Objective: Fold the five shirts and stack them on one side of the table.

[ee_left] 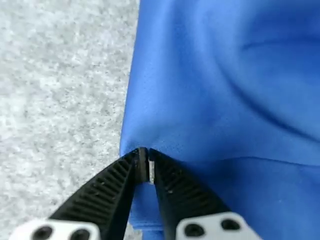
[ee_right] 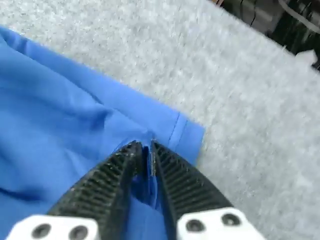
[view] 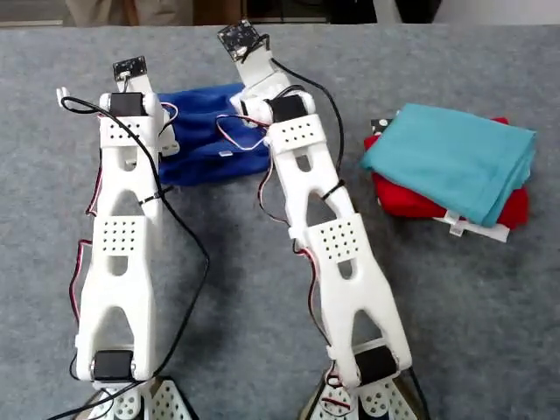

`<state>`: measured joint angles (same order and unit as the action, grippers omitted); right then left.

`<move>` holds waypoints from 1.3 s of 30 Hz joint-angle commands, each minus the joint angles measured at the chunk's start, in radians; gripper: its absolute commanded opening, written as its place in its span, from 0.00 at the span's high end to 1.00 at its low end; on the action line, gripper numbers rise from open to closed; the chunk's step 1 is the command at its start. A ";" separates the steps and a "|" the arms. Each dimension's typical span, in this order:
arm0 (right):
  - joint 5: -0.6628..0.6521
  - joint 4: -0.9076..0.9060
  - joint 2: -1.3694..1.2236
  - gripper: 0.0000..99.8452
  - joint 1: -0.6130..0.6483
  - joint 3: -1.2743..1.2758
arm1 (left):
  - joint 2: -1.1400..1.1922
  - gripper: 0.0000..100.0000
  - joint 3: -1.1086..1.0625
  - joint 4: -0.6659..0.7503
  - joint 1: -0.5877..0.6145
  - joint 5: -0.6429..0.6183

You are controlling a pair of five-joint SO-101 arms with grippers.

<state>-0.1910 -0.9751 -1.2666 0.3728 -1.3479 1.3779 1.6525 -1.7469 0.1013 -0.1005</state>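
Note:
A blue shirt (view: 206, 133) lies partly folded on the grey table at the back centre, between the two arms. My left gripper (ee_left: 145, 159) is shut on the blue shirt (ee_left: 220, 95) near its edge beside the carpet. My right gripper (ee_right: 146, 152) is shut on a fold of the blue shirt (ee_right: 55, 115) close to a hemmed corner. In the high view the left arm's wrist (view: 131, 109) stands at the shirt's left end and the right arm's wrist (view: 276, 109) at its right end. A stack of folded shirts (view: 451, 166) rests at the right, teal on top, red and white beneath.
The table is covered in grey carpet (view: 245, 262). Dark wires run along both arms (view: 188, 236). Dark equipment (ee_right: 280, 20) stands beyond the table's far edge. Open carpet lies between the blue shirt and the stack.

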 commanded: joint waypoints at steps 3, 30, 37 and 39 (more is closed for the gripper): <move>-0.038 0.041 0.010 0.96 -0.021 -0.081 | -0.002 0.97 0.020 -0.009 0.011 0.006; 0.189 -0.158 -0.067 0.73 0.042 -0.266 | -0.002 0.97 0.020 -0.006 0.011 0.008; 0.195 -0.124 -0.127 0.74 0.047 -0.263 | -0.002 0.97 0.020 -0.006 0.012 0.008; 0.195 -0.120 -0.130 0.74 0.031 -0.260 | -0.002 0.97 0.018 -0.006 0.012 0.008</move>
<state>-0.0069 -1.1193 -1.4139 0.4143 -1.5658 1.3779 1.6525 -1.7469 0.1013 -0.1005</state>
